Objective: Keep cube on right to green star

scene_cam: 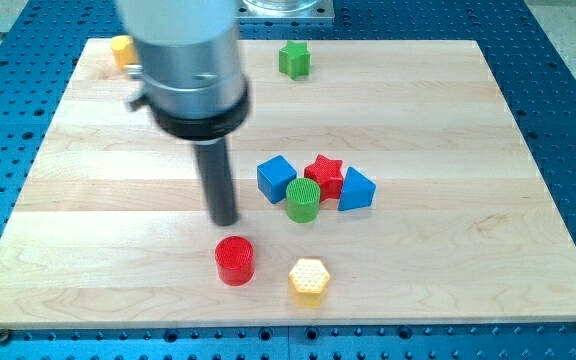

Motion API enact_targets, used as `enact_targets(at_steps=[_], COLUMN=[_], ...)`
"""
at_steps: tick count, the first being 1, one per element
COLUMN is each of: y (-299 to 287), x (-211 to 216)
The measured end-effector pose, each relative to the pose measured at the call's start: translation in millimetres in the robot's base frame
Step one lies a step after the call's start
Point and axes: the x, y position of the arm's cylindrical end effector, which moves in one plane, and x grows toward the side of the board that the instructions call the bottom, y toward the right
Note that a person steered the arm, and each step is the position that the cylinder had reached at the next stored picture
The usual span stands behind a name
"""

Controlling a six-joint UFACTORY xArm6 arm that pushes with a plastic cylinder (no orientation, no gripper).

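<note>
The green star [293, 59] sits near the board's top edge, a little right of the arm. The blue cube [276, 178] lies mid-board in a tight cluster with a red star [325, 173], a green cylinder [303, 200] and a second blue block [356, 189] of wedge-like shape. My tip [225, 221] rests on the board to the left of the blue cube and just above a red cylinder [234, 260]. It touches no block.
A yellow hexagonal block [308, 280] lies near the bottom edge, right of the red cylinder. A yellow block [121, 48] sits at the top left corner, partly hidden by the arm's body [190, 70]. The wooden board [468, 250] lies on a blue perforated table.
</note>
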Motion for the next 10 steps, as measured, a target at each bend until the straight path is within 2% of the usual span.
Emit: enact_targets(at_steps=[1,2,3,4,5,6,7,8,9,10], y=[66.1,73.8,4.8,4.9,81.0,156.2,169.1,146.6,107.1,192.4], x=[-99.4,-118.7,-89.4,-20.5,-65.1,-130.4,-153.5,-100.6,-143.1,-197.9])
